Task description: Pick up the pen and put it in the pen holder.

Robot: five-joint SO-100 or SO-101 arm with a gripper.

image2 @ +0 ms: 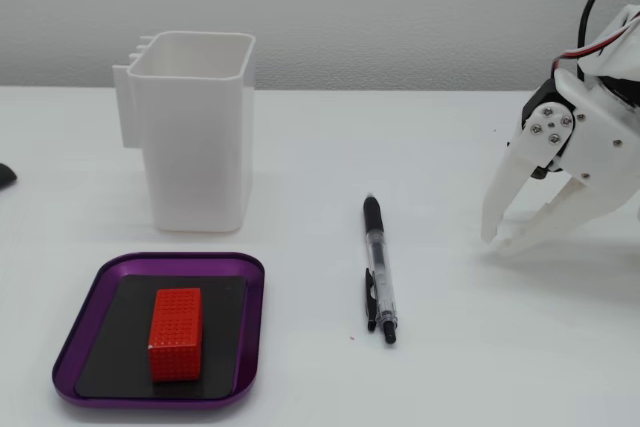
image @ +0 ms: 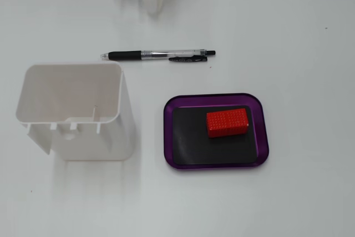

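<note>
Both fixed views show the pen [image: 158,55] [image2: 378,269] lying flat on the white tabletop [image: 299,31] [image2: 320,147], held by nothing. Seen from above, its long axis runs nearly level across the picture, the tip with the black rubber section pointing left and the black end button pointing right, the clip lying along the lower side near the button end. From the side-on fixed view the same pen runs almost straight toward the camera, black grip at the far end and button at the near end. The pen holder [image: 77,109] [image2: 195,132] stands upright with its mouth open upward; the pen lies near it but apart from it, past the wall opposite the notched tabs. A purple-rimmed black tray [image: 216,162] [image2: 75,347] sits beside the holder and carries a red block [image: 227,121] [image2: 176,333]; the pen is apart from the tray too. The pincer [image2: 503,244] shows in the side-on fixed view at the right, well apart from the pen, its white fingers angled down toward the tabletop and nearly together at the tips, holding nothing.
</note>
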